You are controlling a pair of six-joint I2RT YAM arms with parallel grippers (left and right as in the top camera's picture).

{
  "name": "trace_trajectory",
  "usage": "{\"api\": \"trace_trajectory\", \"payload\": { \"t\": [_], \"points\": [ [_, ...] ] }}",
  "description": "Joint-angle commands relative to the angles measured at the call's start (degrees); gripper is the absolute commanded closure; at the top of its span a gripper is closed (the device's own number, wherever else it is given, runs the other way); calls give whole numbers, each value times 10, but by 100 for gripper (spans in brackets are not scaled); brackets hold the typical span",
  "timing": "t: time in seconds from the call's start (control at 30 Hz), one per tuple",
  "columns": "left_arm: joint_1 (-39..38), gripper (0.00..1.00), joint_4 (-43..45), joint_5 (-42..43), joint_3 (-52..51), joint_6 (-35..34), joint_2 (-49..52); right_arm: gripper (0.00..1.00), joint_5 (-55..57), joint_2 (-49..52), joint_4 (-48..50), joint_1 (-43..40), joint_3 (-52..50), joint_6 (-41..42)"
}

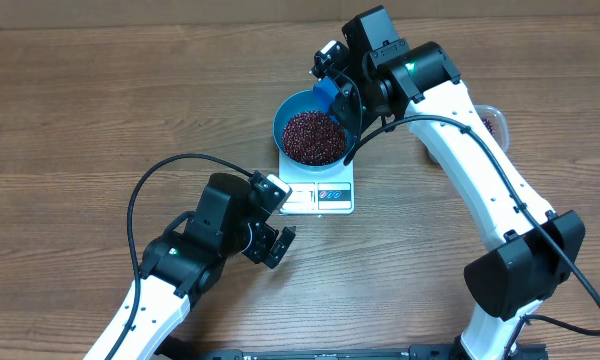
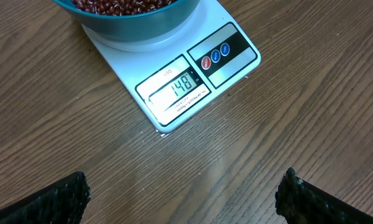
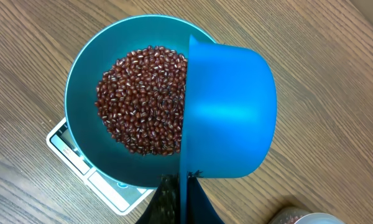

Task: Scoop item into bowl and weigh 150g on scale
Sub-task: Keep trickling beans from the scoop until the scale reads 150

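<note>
Wood table, R tool tight on blue scoop over bowl

The left half of the table, up to its far left corner, is bare wood; a gripper passes there freely. Near the middle the bowl stands on the scale. The scoop, clamped in the right gripper, covers the bowl's far right rim, so only its left side is reachable from above. The right arm bridges from the near edge to the bowl. A short bare strip lies between the scale and the wide-spread left gripper.
</note>
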Motion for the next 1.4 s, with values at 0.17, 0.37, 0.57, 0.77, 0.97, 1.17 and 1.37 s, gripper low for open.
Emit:
{"api": "trace_trajectory", "payload": {
  "t": [0.17, 0.37, 0.57, 0.77, 0.97, 1.17, 1.37],
  "points": [
    [-1, 0, 2, -4, -2, -10, 3, 96, -64, -23, 2, -8, 17, 0],
    [-1, 0, 2, -4, -2, -10, 3, 96, -92, -23, -2, -27, 17, 0],
    [-1, 1, 2, -4, -2, -10, 3, 96, -94, -23, -7, -30, 17, 0],
    [-1, 0, 2, -4, -2, -10, 3, 96, -94, -23, -7, -30, 17, 0],
    [-1, 1, 2, -4, -2, -10, 3, 96, -94, -23, -7, -30, 17, 0],
    [-1, 0, 2, -4, -2, -10, 3, 96, -94, -23, -7, -30, 17, 0],
    [-1, 1, 2, -4, -2, -10, 3, 96, -94, -23, -7, -30, 17, 0]
  ]
}}
